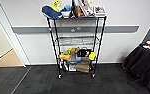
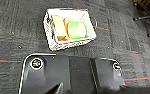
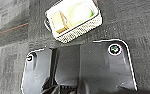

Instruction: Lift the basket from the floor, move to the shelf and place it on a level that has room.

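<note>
Basket [image 2: 69,27] sits on the dark carpet floor [image 2: 13,30], not lifted. It holds a green-rimmed cup [image 2: 76,30] and a tan block-like item [image 2: 59,27]; contents otherwise hard to tell. Nothing touches the basket in either wrist view.

Shelf [image 1: 76,42] stands ahead against the white wall [image 1: 31,45] in the head view. Its top tier is crowded with toys and books. The second level [image 1: 76,40] from the top looks bare, so I judge it the one with room. The lower tiers are packed with mixed items.

Progress, as I judge it: no step done. Lifting, carrying to the shelf and placing all remain.

Arms: both wrist cameras look down at the basket from above, one from each side of it, so both arms seem poised over it, apart from it. Fingers are not discernible in either wrist view; whether either gripper is wide or narrow, I cannot tell.
</note>
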Available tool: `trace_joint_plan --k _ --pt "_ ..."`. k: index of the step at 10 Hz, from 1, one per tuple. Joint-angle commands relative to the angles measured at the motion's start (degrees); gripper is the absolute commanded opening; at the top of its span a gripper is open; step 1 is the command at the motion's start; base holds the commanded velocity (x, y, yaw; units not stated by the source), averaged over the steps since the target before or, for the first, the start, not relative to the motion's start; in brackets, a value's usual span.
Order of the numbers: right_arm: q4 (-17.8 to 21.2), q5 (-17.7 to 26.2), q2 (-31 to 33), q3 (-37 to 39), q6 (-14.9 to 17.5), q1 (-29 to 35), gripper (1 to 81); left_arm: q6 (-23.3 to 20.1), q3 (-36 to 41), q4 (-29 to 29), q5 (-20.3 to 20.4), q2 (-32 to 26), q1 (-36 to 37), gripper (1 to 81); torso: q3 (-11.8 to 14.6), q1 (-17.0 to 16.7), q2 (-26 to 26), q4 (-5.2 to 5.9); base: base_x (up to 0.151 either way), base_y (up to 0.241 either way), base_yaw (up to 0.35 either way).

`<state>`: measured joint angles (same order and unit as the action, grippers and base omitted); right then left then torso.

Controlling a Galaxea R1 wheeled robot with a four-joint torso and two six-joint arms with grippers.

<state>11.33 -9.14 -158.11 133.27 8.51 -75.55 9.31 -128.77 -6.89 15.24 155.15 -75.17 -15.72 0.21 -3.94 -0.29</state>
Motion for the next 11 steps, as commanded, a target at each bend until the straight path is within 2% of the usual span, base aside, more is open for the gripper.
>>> trace_joint_plan --k 1,3,4,5,6,7,9,11 --pt "-0.69 2.81 0.93 -0.04 0.19 2.54 81.1 0.27 -0.17 -0.93 -1.88 -0.36 2.17 81.1 0.00 0.00 -0.02 0.00 0.000 0.000 0.000" --pt "-0.60 2.81 0.93 0.05 0.02 2.46 81.1 0.27 -0.16 -0.59 -2.23 -0.10 2.08 81.1 0.00 0.02 0.02 0.00 0.000 0.000 0.000" --pt "-0.51 2.82 0.93 0.32 -0.25 2.46 81.1 0.35 -0.34 0.30 -4.07 0.34 1.99 81.1 0.00 0.00 0.00 0.00 0.000 0.000 0.000" --pt "-0.34 2.90 0.85 0.58 -0.25 2.46 81.1 0.88 -1.30 1.60 -7.83 0.60 1.99 81.1 0.00 0.00 0.00 0.00 0.000 0.000 0.000" --pt "-0.26 2.90 0.75 0.58 -0.25 2.54 81.1 1.06 -2.80 2.15 -9.26 0.78 1.91 81.1 0.00 0.00 0.00 0.00 0.000 0.000 0.000" --pt "-0.25 2.90 0.40 0.58 -0.25 2.54 81.1 1.06 -2.89 1.88 -9.27 0.61 1.91 81.1 0.00 3.69 -5.73 0.00 0.000 0.000 0.000" --pt "-0.16 2.99 0.23 0.58 -0.34 2.54 81.1 1.06 -2.28 2.05 -9.35 0.52 1.91 81.1 0.00 3.96 -6.19 0.00 0.000 0.000 0.000" --pt "-0.07 2.99 -0.03 0.84 -0.34 2.54 81.1 1.06 -2.11 2.23 -9.26 0.52 1.91 81.1 0.00 5.81 -9.22 0.00 0.000 0.000 0.000"
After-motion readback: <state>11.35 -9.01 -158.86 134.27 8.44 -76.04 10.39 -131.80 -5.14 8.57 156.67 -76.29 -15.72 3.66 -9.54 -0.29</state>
